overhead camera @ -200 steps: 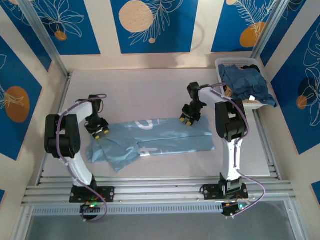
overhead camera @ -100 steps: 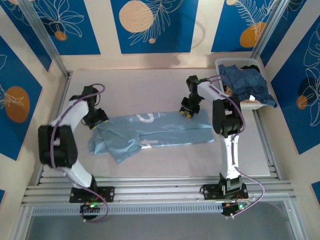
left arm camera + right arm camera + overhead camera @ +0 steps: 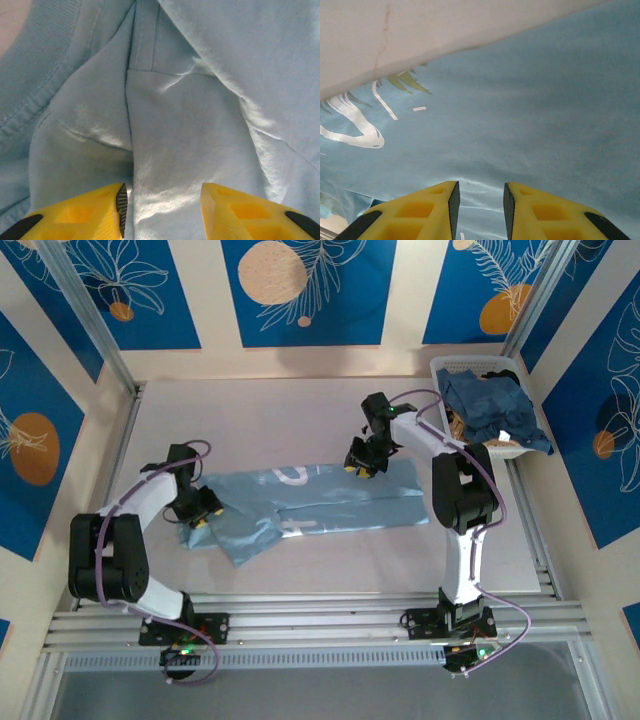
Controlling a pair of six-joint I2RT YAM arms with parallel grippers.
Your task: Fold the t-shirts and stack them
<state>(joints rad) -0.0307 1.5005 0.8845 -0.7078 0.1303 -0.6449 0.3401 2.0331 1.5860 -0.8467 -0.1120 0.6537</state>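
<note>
One light blue t-shirt (image 3: 320, 505) lies folded into a long band across the middle of the table, white lettering (image 3: 290, 476) showing near its top edge. My left gripper (image 3: 200, 512) rests on its crumpled left end. In the left wrist view the left gripper (image 3: 161, 195) is open, its yellow fingers astride a raised fold of the t-shirt (image 3: 175, 100). My right gripper (image 3: 360, 466) sits at the shirt's upper right edge. In the right wrist view it (image 3: 479, 192) is part open just above flat cloth (image 3: 530, 100), the lettering (image 3: 355, 125) to its left.
A white mesh basket (image 3: 445, 365) at the back right holds more dusty blue t-shirts (image 3: 490, 405), some hanging over its rim. Bare table (image 3: 270, 420) lies behind the shirt. Metal rails (image 3: 320, 620) run along the near edge.
The right gripper has moved left and farther back along the shirt's top edge. The left gripper swung back, then returned onto the shirt's left end. The shirt has shifted slightly back.
</note>
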